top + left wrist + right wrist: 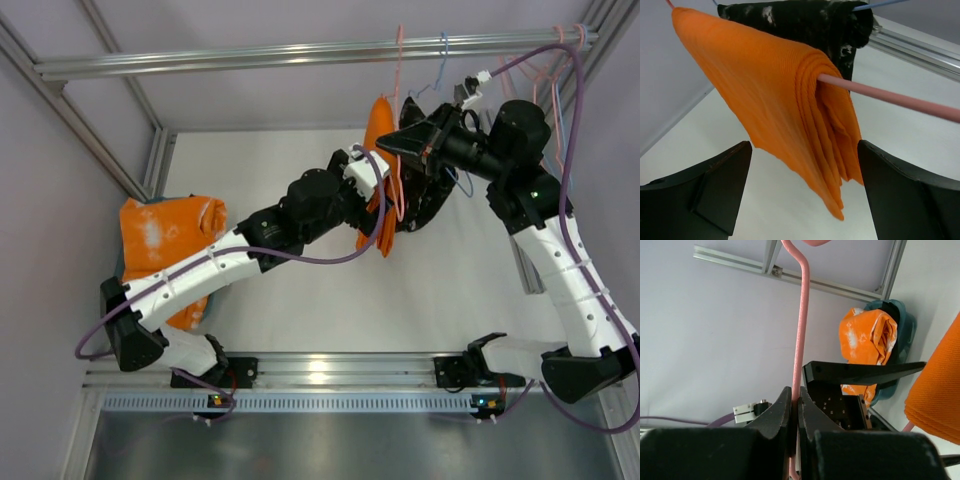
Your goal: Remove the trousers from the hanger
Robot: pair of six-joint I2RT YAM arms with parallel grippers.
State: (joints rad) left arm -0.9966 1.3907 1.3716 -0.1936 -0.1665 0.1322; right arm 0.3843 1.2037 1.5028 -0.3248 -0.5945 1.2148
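The bright orange trousers (378, 135) hang folded over the bar of the pale pink hanger (399, 80), which hooks on the top rail. In the left wrist view the trousers (780, 100) drape over the pink bar (890, 97), their lower edge between my open left gripper (805, 200) fingers, touching neither. In the top view the left gripper (390, 195) is beside the hanging cloth. My right gripper (796, 400) is shut on the hanger's pink wire (801, 315), and it shows in the top view (395, 145) next to the trousers' top.
A black white-speckled garment (810, 22) hangs on a light blue hanger (443, 60) just behind the trousers. An orange cloth with whitish patches (165, 235) lies in a teal bin at the left. The metal rail (300, 58) carries more hangers at the right (560, 60).
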